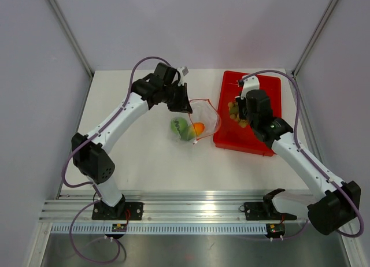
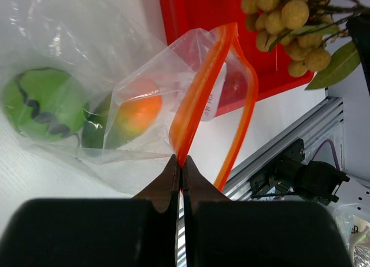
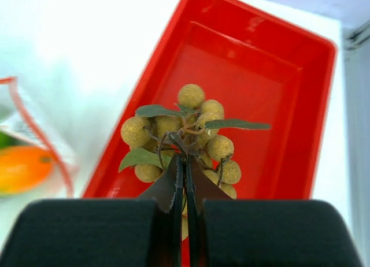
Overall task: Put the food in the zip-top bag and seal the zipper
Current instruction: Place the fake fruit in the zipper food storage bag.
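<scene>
From above, the left gripper [image 1: 186, 106] sits at the far edge of the zip-top bag [image 1: 203, 118], which lies on the white table [image 1: 144, 157] just left of the red tray [image 1: 263, 93]. The right gripper [image 1: 239, 117] is over the tray's left side. That view is too small to show how either pair of fingers stands. The left wrist camera settles it for its own arm. The two dark fingers are pressed together with one side of the orange-red zipper [image 2: 199, 99] pinched between them. The zipper's other side bows away to the right, so the mouth gapes. Through the crinkled clear plastic this view also shows the round green fruit [image 2: 40, 105], marked with dark wavy lines. The green-and-orange mango [image 2: 139, 114] lies right beside it, and both are inside the bag. An aluminium rail [image 2: 300, 125] is visible beyond the table edge. The right wrist camera shows that arm's fingers closed on the dark stems of the bunch of tan-brown balls [image 3: 191, 96], which carries a few green leaves [image 3: 156, 110]. The bunch is over the left side of the tray. I cannot tell whether it touches the tray floor. The mango and a curve of zipper show blurred at this view's left edge.
</scene>
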`<action>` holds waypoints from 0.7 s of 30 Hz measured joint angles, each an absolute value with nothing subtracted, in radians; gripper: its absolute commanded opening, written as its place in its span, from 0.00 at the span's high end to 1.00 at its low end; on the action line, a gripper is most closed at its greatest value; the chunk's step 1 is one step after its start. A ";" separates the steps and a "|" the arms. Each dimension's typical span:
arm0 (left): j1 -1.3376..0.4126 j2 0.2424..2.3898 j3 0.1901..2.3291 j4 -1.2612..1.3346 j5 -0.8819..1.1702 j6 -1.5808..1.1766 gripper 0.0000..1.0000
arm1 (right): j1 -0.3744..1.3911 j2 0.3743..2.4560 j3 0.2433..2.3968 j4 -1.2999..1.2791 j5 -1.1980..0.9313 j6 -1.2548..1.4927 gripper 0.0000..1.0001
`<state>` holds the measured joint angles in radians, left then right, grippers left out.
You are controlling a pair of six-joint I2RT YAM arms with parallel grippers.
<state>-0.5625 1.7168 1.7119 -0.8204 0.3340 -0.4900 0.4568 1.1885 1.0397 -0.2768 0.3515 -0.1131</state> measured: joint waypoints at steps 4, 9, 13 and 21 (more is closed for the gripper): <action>-0.565 1.721 1.742 -0.821 0.335 -0.490 1.00 | 0.456 1.115 1.047 -0.335 0.274 0.039 1.00; -0.564 1.739 1.756 -0.825 0.337 -0.488 1.00 | 0.455 1.020 1.068 -0.339 0.165 0.219 1.00; -0.564 1.756 1.761 -0.839 0.339 -0.485 1.00 | 0.458 1.002 1.120 -0.337 0.110 0.300 1.00; -0.553 1.780 1.794 -0.862 0.353 -0.471 1.00 | 0.578 1.060 1.220 -0.323 0.059 0.383 1.00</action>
